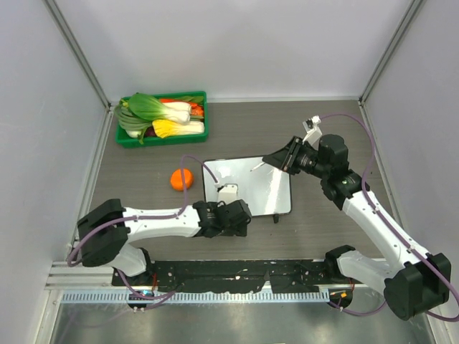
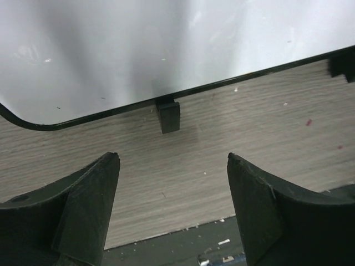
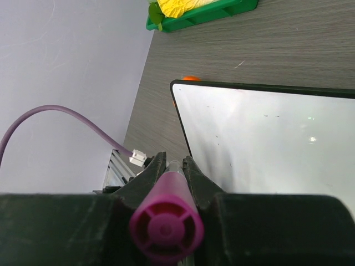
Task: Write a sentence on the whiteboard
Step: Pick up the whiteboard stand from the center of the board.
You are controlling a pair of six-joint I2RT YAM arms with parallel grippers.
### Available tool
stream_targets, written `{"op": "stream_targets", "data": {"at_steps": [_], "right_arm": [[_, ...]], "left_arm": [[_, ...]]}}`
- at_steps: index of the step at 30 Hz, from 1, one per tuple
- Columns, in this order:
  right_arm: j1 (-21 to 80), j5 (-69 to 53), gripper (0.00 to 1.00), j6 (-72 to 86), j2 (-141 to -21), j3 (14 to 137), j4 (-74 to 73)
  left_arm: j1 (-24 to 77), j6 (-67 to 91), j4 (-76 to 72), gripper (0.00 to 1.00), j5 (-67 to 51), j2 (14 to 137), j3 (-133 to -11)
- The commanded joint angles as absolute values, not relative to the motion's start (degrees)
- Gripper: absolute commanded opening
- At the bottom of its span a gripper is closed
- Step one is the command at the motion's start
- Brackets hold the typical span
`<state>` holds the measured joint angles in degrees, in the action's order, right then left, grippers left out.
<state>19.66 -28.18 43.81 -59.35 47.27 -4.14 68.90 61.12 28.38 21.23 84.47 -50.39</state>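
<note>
Whiteboard (image 1: pixel 259 188) flat mid-table; L gripper (image 2: pixel 173 159) at its 7 o'clock edge, jaws apart, nothing between; R gripper (image 3: pixel 175 164) over 1 o'clock corner, clamped on magenta marker (image 3: pixel 166 226); orange (image 1: pixel 181 179) at 9 o'clock.

Bright, even light falls from overhead. Soft glare streaks the whiteboard (image 2: pixel 166 44). The marker (image 3: pixel 166 230) looms slightly blurred up close.

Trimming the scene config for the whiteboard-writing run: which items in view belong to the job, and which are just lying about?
Job: whiteboard, no writing on it yet; magenta marker.
Lying about: green tray; leafy vegetables in it; orange on the table left of the board.
</note>
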Motion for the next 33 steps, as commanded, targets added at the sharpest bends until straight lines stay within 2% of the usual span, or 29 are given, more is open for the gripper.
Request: {"op": "stream_targets", "data": {"at_steps": [1,10,16,22,25,28,32,33], "right_arm": [[19.16,-28.65,0.01,43.51,-56.87,47.46,-2.81],[18.81,-28.92,0.01,43.15,-56.69,46.76,-2.81],[18.72,-29.18,0.01,42.98,-56.78,46.85,-2.81],[18.63,-29.79,0.01,42.72,-56.78,46.85,-2.81],[18.54,-30.06,0.01,42.80,-56.78,46.41,-2.46],[18.54,-30.50,0.01,42.80,-56.69,45.97,-2.20],[18.54,-31.11,0.01,42.80,-56.95,45.88,-1.85],[18.54,-31.20,0.01,42.80,-56.95,45.79,-1.93]], "left_arm": [[69.70,63.02,25.85,0.78,26.80,87.18,-52.12],[70.22,63.98,22.51,0.52,29.35,90.88,-49.75],[70.49,64.86,22.24,0.49,31.11,93.51,-49.66],[70.49,66.44,22.85,0.40,32.61,95.71,-49.92],[70.58,67.23,24.77,0.28,33.74,96.85,-50.79],[70.58,67.32,25.40,0.23,34.28,97.64,-51.59],[70.58,67.41,25.31,0.03,34.19,97.65,-51.59],[70.58,67.33,25.40,0.00,33.84,97.39,-51.50]]}}
